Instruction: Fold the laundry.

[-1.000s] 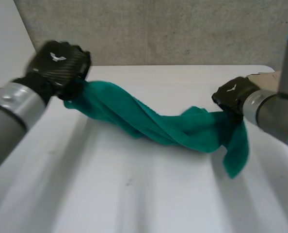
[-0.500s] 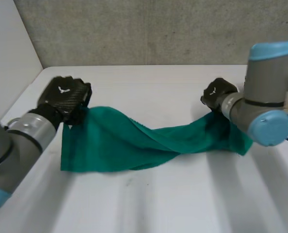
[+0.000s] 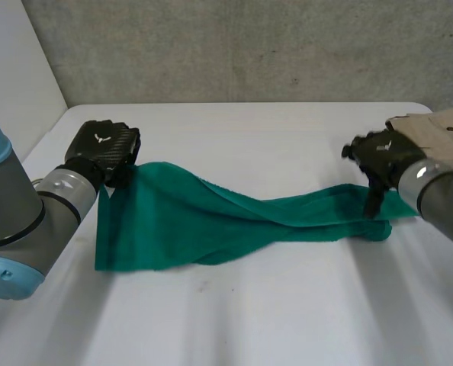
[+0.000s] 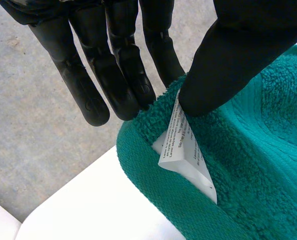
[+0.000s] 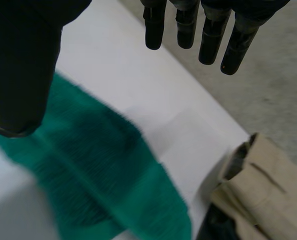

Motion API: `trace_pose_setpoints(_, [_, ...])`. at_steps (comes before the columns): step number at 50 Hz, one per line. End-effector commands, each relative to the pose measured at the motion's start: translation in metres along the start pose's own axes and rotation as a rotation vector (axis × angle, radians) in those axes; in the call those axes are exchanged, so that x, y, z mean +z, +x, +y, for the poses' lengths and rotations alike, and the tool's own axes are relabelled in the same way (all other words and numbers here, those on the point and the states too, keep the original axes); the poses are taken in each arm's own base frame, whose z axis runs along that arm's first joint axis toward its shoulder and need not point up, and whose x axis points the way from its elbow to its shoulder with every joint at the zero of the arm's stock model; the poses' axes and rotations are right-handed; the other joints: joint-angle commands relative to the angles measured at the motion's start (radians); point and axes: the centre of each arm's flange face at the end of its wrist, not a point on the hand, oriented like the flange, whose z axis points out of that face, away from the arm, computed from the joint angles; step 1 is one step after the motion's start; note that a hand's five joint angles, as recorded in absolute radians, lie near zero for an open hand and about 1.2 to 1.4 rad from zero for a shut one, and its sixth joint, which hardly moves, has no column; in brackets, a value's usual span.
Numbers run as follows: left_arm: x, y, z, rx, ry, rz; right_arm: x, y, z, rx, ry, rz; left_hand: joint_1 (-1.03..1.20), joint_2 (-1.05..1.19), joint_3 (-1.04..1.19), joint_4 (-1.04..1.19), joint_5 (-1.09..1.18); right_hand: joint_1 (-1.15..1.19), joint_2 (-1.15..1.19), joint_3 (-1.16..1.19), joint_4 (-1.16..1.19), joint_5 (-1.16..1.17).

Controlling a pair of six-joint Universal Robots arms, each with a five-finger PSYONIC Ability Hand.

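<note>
**Green towel pinched at one corner, other end let go**

Head view: a green towel (image 3: 211,217) lies stretched and twisted across the middle of the white worktop (image 3: 249,313). The left hand (image 3: 104,149) sits at its upper-left corner, at the frame's left. The right hand (image 3: 379,156) hovers over its narrow end at the right, just beside a beige cloth (image 3: 432,126) at the right edge.

Left wrist view: the thumb (image 4: 233,55) presses the towel's corner against the straight fingers (image 4: 118,80), gripping it. A white label (image 4: 183,150) pokes out just under the thumb.

Right wrist view: the fingers (image 5: 208,35) are straight and spread from the thumb (image 5: 23,65), holding nothing. The towel lies on the worktop beneath the palm, with the beige cloth near its end.
</note>
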Motion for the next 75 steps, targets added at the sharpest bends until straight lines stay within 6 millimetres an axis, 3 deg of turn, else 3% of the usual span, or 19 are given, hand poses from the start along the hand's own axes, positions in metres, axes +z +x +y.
trace_pose_setpoints(1, [-0.001, 0.001, 0.001, -0.001, -0.005, 0.003, 0.002, -0.016, 0.022, -0.203, 0.035, -0.055, 0.269, 0.198, 0.208, 0.195, 0.253, -0.031, -0.045, -0.041, -0.061, -0.070])
trace_pose_setpoints(8, [-0.001, 0.001, 0.003, -0.002, -0.009, 0.001, 0.021, -0.017, 0.039, -0.285, 0.022, -0.045, 0.269, 0.198, 0.208, 0.195, 0.253, 0.079, 0.065, 0.069, 0.049, 0.040])
trace_pose_setpoints(21, [0.000, -0.001, 0.003, -0.004, -0.009, -0.004, 0.059, 0.015, 0.076, -0.242, -0.063, 0.000, 0.269, 0.198, 0.208, 0.195, 0.253, 0.255, 0.241, 0.245, 0.225, 0.216])
trace_pose_setpoints(35, [0.000, -0.002, 0.002, -0.002, -0.008, -0.006, 0.083, 0.024, 0.089, -0.236, -0.065, 0.008, 0.269, 0.198, 0.208, 0.195, 0.253, 0.449, 0.435, 0.439, 0.419, 0.409])
trace_pose_setpoints(39, [0.000, -0.002, 0.003, -0.004, -0.008, -0.007, 0.085, 0.026, 0.087, -0.239, -0.057, 0.016, 0.269, 0.198, 0.208, 0.195, 0.253, 0.762, 0.748, 0.752, 0.732, 0.723])
trace_pose_setpoints(40, [0.000, -0.002, 0.003, -0.004, -0.009, -0.008, 0.085, 0.027, 0.084, -0.242, -0.049, 0.021, 0.269, 0.198, 0.208, 0.195, 0.253, 1.028, 1.013, 1.018, 0.998, 0.988])
trace_pose_setpoints(41, [0.000, -0.003, 0.003, -0.004, -0.009, -0.010, 0.085, 0.027, 0.083, -0.242, -0.045, 0.023, 0.269, 0.198, 0.208, 0.195, 0.253, 1.144, 1.129, 1.134, 1.114, 1.104])
trace_pose_setpoints(46, [-0.002, -0.003, -0.002, -0.002, -0.003, -0.010, 0.077, 0.036, 0.065, -0.253, -0.011, 0.051, 0.269, 0.198, 0.208, 0.195, 0.253, 1.191, 1.177, 1.181, 1.161, 1.151])
trace_pose_setpoints(49, [-0.006, -0.009, -0.019, 0.009, 0.046, -0.027, 0.057, 0.049, 0.035, -0.249, 0.037, 0.096, 0.269, 0.198, 0.208, 0.195, 0.253, 1.191, 1.177, 1.181, 1.161, 1.151])
trace_pose_setpoints(50, [-0.008, -0.011, -0.026, 0.012, 0.065, -0.036, 0.042, 0.056, 0.015, -0.248, 0.070, 0.117, 0.269, 0.198, 0.208, 0.195, 0.253, 1.191, 1.177, 1.181, 1.161, 1.151])
trace_pose_setpoints(53, [-0.022, -0.026, -0.059, 0.024, 0.159, -0.083, 0.015, 0.068, -0.016, -0.239, 0.116, 0.146, 0.269, 0.198, 0.208, 0.195, 0.253, 1.191, 1.177, 1.181, 1.161, 1.151])
trace_pose_setpoints(54, [-0.026, -0.029, -0.067, 0.027, 0.182, -0.094, -0.004, 0.075, -0.036, -0.236, 0.144, 0.162, 0.269, 0.198, 0.208, 0.195, 0.253, 1.191, 1.177, 1.181, 1.161, 1.151])
trace_pose_setpoints(55, [-0.033, -0.038, -0.082, 0.033, 0.222, -0.123, -0.013, 0.079, -0.046, -0.238, 0.159, 0.170, 0.269, 0.198, 0.208, 0.195, 0.253, 1.191, 1.177, 1.181, 1.161, 1.151])
trace_pose_setpoints(59, [-0.051, -0.057, -0.109, 0.042, 0.270, -0.183, -0.055, 0.093, -0.086, -0.230, 0.189, 0.207, 0.269, 0.198, 0.208, 0.195, 0.253, 1.191, 1.177, 1.181, 1.161, 1.151])
trace_pose_setpoints(63, [-0.065, -0.072, -0.120, 0.046, 0.248, -0.223, -0.081, 0.094, -0.098, -0.215, 0.139, 0.157, 0.269, 0.198, 0.208, 0.195, 0.253, 1.191, 1.177, 1.181, 1.161, 1.151])
trace_pose_setpoints(68, [-0.065, -0.070, -0.109, 0.038, 0.157, -0.196, -0.087, 0.081, -0.091, -0.196, 0.044, 0.057, 0.269, 0.198, 0.208, 0.195, 0.253, 1.191, 1.177, 1.181, 1.161, 1.151])
trace_pose_setpoints(75, [-0.023, -0.064, -0.058, 0.026, -0.011, -0.143, -0.034, 0.062, -0.049, -0.174, -0.101, -0.068, 0.269, 0.198, 0.208, 0.195, 0.253, 1.191, 1.177, 1.181, 1.161, 1.151])
